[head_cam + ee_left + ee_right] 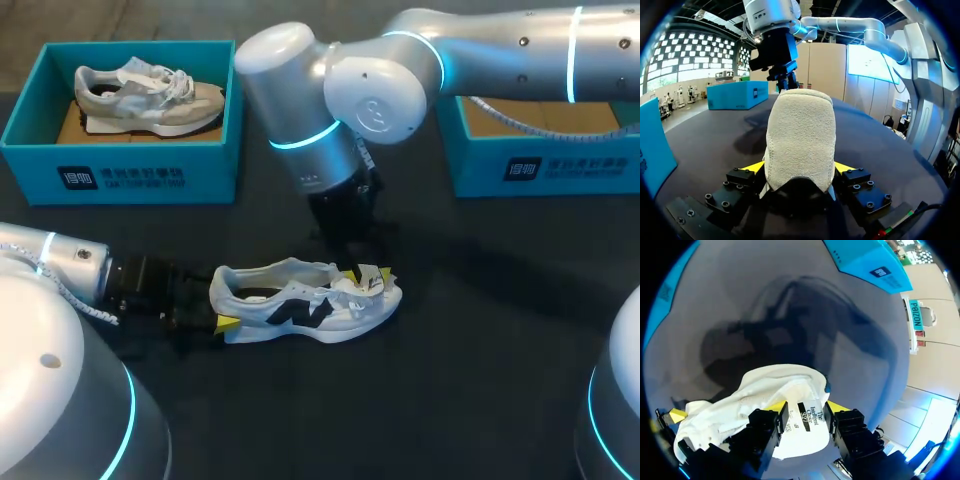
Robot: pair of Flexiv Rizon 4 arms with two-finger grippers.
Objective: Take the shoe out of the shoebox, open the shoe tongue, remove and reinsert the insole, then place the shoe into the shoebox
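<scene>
White shoe (pixel 305 300) stands on its sole on the black table (pixel 480 330), out of the shoebox (pixel 140 170), toe toward my right. The left gripper (pixel 222 305) is clamped on its heel from both sides, and the right gripper (pixel 366 276) comes down from above with its fingers closed narrowly on the tongue (pixel 807 415). I judge that opening the tongue is the step in hand. The next move calls for letting go of the tongue, already drawn forward, and moving toward the shoe's opening while the heel is held firm, so that the insole can be reached. A label (pixel 808 416) on the tongue carries print, and the shoebox front bears white characters; I leave both unread. A grey shoe (pixel 150 95) sits in that shoebox, and a second box (pixel 540 165) stands well apart on the right.
</scene>
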